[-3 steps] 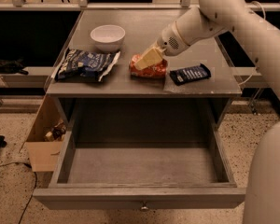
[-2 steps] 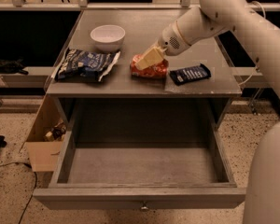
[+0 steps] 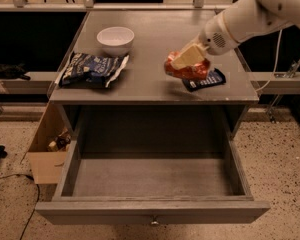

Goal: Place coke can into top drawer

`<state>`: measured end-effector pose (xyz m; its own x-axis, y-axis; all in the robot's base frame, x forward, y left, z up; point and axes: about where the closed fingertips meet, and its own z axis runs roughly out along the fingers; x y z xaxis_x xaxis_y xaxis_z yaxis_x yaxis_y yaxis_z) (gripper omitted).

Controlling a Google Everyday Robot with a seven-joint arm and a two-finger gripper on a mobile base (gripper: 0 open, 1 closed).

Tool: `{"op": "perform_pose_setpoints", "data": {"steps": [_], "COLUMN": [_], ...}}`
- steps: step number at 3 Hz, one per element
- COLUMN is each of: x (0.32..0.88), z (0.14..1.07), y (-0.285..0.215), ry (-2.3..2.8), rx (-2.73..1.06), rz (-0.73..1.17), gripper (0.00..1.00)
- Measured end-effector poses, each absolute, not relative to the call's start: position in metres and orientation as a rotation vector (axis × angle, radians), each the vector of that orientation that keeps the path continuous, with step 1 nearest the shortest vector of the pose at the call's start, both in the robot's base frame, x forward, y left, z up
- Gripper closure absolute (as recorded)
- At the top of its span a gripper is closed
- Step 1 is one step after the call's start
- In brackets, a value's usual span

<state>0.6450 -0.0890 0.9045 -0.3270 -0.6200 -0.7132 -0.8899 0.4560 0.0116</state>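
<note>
The orange-red coke can (image 3: 192, 73) lies on its side in my gripper (image 3: 186, 59), whose pale fingers are shut on it from above. The can hangs just above the right part of the grey tabletop (image 3: 150, 79), partly in front of a dark-blue wrapper. My white arm comes in from the upper right. The top drawer (image 3: 105, 211) stands pulled out wide below the tabletop, with nothing inside it. Its small round knob (image 3: 153, 222) shows at the middle of the front panel. The can is behind and above the drawer's opening.
A blue-and-white chip bag (image 3: 92, 69) lies on the left of the tabletop and a white bowl (image 3: 115, 38) stands behind it. The dark-blue bar wrapper (image 3: 210, 80) lies by the right edge. An open cardboard box (image 3: 46, 149) stands on the floor at the left.
My gripper has lifted the can off the tabletop and carried it to the right, over the dark-blue wrapper. The drawer and the other things have not moved.
</note>
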Motion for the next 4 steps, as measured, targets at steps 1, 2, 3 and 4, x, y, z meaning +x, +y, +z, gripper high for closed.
{"op": "perform_pose_setpoints", "data": {"steps": [1,2,3,4], "x": [0.611,0.571,0.530,0.475], "z": [0.920,0.909,0.889,0.858], "y": [-0.127,-0.155,-0.161,-0.152], "ry": [2.068,2.091,2.126,2.190], "rx": [-1.167,-1.063,-1.008,-0.987], "rz": [0.488,0.505,0.536,0.587], "gripper": [1.00,1.00,1.00,1.00]}}
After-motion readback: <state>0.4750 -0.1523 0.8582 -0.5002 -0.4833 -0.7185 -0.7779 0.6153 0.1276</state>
